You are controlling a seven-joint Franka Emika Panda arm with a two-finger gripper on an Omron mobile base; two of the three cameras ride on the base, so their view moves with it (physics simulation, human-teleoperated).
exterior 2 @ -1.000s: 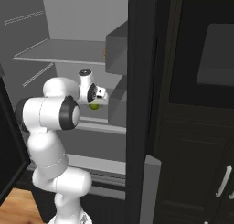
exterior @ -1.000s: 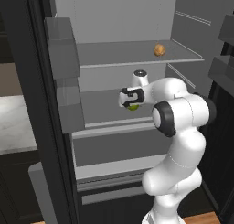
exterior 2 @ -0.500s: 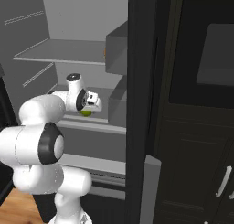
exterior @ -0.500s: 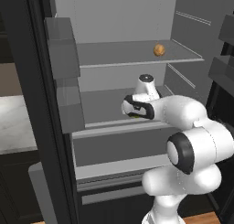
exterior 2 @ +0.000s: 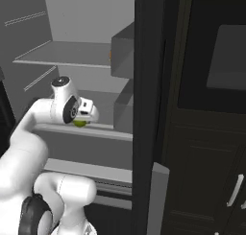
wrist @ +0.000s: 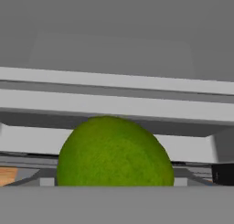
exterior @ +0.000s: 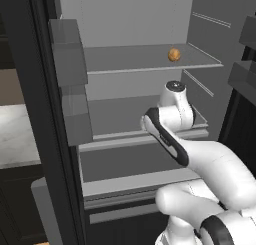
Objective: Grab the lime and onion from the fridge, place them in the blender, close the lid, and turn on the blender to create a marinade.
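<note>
Lime [wrist: 114, 152] skin finely pebbled, matt; fridge [exterior: 150, 59] shelves smooth.

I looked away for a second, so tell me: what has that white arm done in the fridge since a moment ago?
The arm has folded and swung: its elbow dropped low toward the cameras, and the tool has drawn back toward the front edge of the middle shelf, carrying the lime with it. The lime sits right at the tool. The onion stayed on the upper shelf, and the fridge is open as before.

text: none readable | labels: none | brands: none | numbers: none | signs: none
</note>
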